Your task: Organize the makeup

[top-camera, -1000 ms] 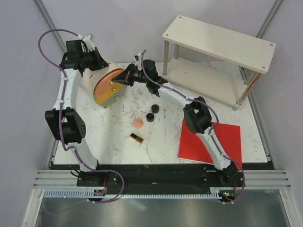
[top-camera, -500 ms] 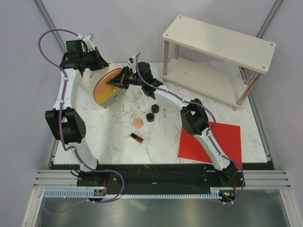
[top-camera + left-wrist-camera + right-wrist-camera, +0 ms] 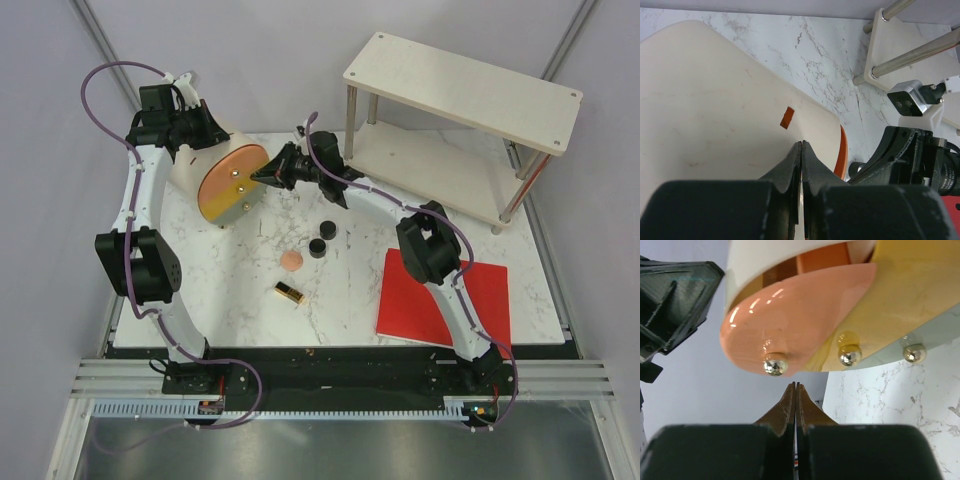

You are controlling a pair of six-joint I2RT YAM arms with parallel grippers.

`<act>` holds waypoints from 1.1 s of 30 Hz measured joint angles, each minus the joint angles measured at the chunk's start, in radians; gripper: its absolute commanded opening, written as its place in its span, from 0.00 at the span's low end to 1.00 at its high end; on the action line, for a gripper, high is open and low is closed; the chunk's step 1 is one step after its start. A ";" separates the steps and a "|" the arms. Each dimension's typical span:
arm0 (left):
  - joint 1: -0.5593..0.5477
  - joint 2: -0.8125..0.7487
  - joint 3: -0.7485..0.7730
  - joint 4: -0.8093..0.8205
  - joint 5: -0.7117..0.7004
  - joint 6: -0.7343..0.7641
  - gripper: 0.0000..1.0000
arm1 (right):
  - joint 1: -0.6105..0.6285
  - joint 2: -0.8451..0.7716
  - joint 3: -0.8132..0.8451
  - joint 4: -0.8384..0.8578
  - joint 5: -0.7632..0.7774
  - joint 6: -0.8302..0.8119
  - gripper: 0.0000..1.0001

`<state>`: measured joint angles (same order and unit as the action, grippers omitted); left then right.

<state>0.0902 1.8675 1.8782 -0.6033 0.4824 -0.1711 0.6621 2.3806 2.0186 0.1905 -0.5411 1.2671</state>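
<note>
Two pots (image 3: pixel 327 230) (image 3: pixel 317 247), puff (image 3: pixel 290 260), lipstick (image 3: pixel 289 292) lie loose; my left claw (image 3: pixel 801 143) rests against the tipped case (image 3: pixel 225 185), shut right claw (image 3: pixel 795 385) beside it

Two short round black compacts (image 3: pixel 328 230) (image 3: pixel 317 247) stand just beside each other near the middle of the white marble bench (image 3: pixel 240 300). A flat round peach puff (image 3: pixel 290 260) lies just left of the nearer compact. A gold-and-black lipstick (image 3: pixel 289 292) lies on its side, angled, nearer the front edge, apart from the puff.
</note>
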 measured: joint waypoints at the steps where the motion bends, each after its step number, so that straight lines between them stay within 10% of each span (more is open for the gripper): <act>1: 0.000 0.000 0.000 0.000 0.000 0.000 0.07 | -0.003 0.000 -0.008 0.000 0.000 0.000 0.00; 33: 0.000 0.000 -0.004 0.010 0.000 0.000 0.08 | 0.030 0.243 0.277 0.036 -0.003 0.179 0.02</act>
<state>0.0902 1.8671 1.8744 -0.5938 0.4828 -0.1707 0.6918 2.6232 2.2955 0.2264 -0.5438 1.4456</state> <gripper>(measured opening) 0.075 0.026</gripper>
